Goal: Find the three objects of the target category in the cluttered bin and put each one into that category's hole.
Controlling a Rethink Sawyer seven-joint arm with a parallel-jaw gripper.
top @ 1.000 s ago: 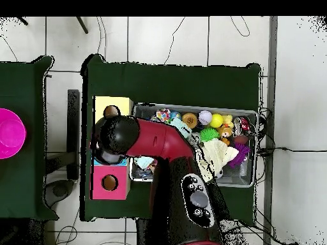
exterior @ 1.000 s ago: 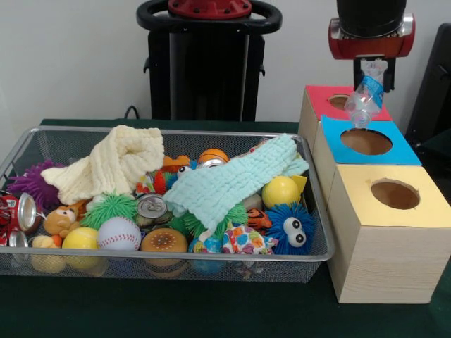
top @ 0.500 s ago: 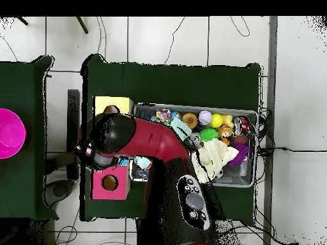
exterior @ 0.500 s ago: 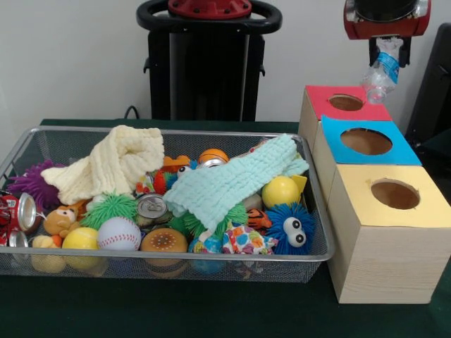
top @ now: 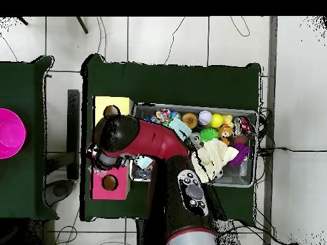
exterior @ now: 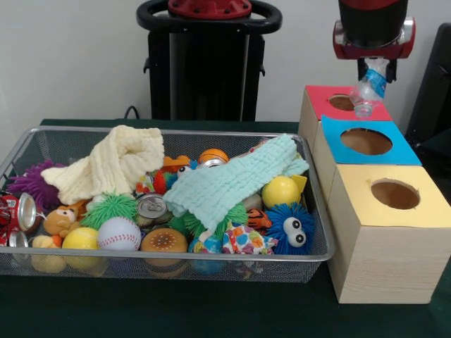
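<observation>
In the front view my gripper (exterior: 373, 69) hangs from the top right and is shut on a crumpled clear plastic bottle (exterior: 367, 90) with a blue label. The bottle dangles neck down just above the red-topped wooden box (exterior: 320, 98), beside its round hole. The wire mesh bin (exterior: 176, 132) lies to the left, full of toys, balls, cans and two cloths. In the overhead view the arm (top: 144, 140) covers the gripper and bottle; the red box's hole (top: 110, 183) and the bin (top: 191, 107) show.
A blue-topped box (exterior: 402, 151) and a yellow-topped box (exterior: 423, 208) stand in a row in front of the red one. The black pedestal (exterior: 209, 70) stands behind the bin. A pink bowl (top: 9, 133) sits on a separate table in the overhead view.
The gripper rose and swung right with the bottle, then came back down and left; the bottle now hangs beside the red box's hole instead of the blue box's far edge.
</observation>
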